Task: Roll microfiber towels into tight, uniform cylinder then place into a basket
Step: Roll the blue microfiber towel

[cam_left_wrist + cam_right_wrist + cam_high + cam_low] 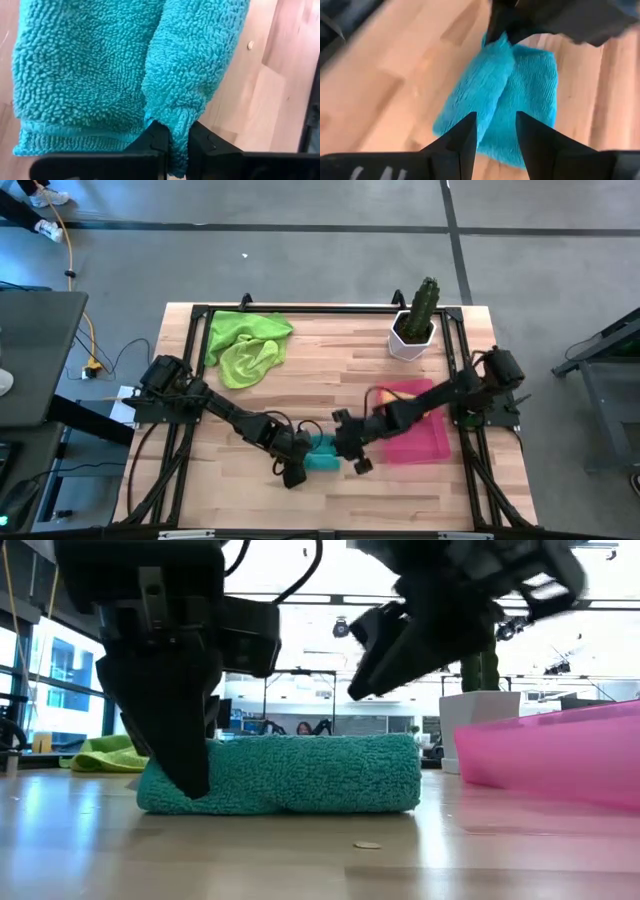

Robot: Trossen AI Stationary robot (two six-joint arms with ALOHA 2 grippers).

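Observation:
A teal microfiber towel lies loosely rolled on the wooden table, near the front middle. My left gripper is shut on its left end. My right gripper hangs open above the towel's right end, with nothing between its fingers. The pink basket stands just right of the towel. Two lime green towels lie crumpled at the far left. My left gripper pinches a bulging fold at the towel's left end between its two fingers. The fingers come down steeply from above. The towel lies along the table on its side, its roll loose.
A white pot with a green cactus stands at the far right, behind the basket. A black frame runs round the table's edges. Bare wood lies in front of the towel and in the table's middle.

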